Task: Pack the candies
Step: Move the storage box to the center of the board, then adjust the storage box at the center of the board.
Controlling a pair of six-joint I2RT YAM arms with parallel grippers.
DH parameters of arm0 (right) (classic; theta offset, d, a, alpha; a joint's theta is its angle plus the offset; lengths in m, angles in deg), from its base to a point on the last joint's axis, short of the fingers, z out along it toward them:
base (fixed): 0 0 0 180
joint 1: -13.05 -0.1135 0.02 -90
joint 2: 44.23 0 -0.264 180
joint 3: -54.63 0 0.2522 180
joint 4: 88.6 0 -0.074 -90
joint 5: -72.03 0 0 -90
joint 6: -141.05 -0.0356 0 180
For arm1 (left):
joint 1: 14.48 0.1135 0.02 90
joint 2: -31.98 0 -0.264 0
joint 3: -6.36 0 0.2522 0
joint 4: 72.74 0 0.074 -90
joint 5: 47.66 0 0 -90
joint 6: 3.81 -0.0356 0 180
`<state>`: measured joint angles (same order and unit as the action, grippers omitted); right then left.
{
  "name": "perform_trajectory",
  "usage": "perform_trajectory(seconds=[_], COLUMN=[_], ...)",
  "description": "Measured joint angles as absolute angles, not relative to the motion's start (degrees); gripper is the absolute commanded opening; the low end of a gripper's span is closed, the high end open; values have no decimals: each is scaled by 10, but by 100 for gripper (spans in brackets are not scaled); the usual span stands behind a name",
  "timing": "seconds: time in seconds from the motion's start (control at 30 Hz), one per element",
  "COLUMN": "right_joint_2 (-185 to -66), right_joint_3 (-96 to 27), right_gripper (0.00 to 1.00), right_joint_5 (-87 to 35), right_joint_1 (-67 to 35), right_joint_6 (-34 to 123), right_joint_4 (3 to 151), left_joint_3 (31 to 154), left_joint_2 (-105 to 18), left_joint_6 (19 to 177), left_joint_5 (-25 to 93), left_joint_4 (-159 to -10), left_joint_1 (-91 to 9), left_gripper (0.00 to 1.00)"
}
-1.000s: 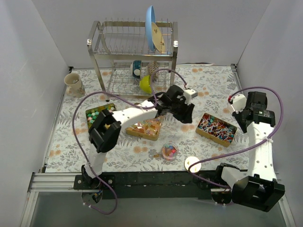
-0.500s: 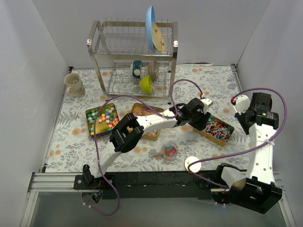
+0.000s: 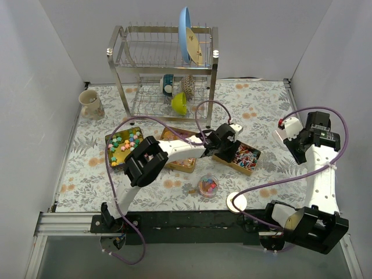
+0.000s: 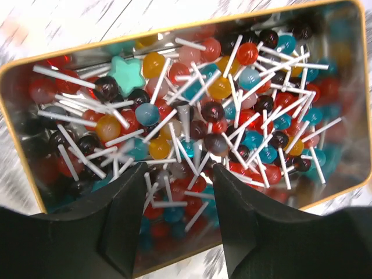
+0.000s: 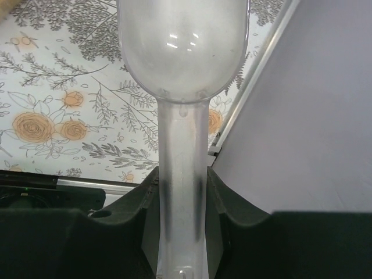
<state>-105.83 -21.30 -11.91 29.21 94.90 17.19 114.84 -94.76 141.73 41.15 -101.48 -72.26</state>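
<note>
Lollipop tin now sits nearer mid-frame than a second ago, slid left toward the small round jar; the left arm has folded back with it. Probably shifted to bring its candies closer to the jar for scooping. Left gripper hangs low over the tin's near wall, fingers parted, gripping nothing, elbow bent at centre-left. Right gripper, at right of frame, is clamped on the handle of a clear scoop. The bowl is empty and the arm is drawn back: on standby, I judge.
</note>
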Motion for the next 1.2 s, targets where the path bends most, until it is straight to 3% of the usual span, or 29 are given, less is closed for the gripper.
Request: perform_trajectory(seconds=[0.23,0.43,0.47,0.57,0.6,0.83,1.2], right_joint_2=[-1076,-1074,-1073,-1071,-1073,-1132,-1224], right_joint_3=[-217,-217,-217,-221,-224,-276,-326], right_gripper=[1,1,1,1,1,1,1], right_joint_5=[-161,-169,-169,-168,-166,-106,43], right_joint_1=[270,158,137,82,70,0,-91], right_joint_6=[1064,1166,1182,1219,1226,1247,1228], right_joint_4=[151,117,109,83,74,49,43], left_joint_3=[1020,1024,1027,1024,1017,907,829], left_joint_2=[-842,-777,-767,-735,-723,-662,-681], left_joint_6=[1425,1399,1394,1386,1385,1380,1396], left_joint_5=[388,370,369,358,356,359,306], left_joint_4=[-1037,-1040,-1040,-1042,-1040,-1038,-1011], left_joint_1=[-695,-695,-693,-664,-645,-503,-526], left_gripper=[48,46,42,15,0,0,0])
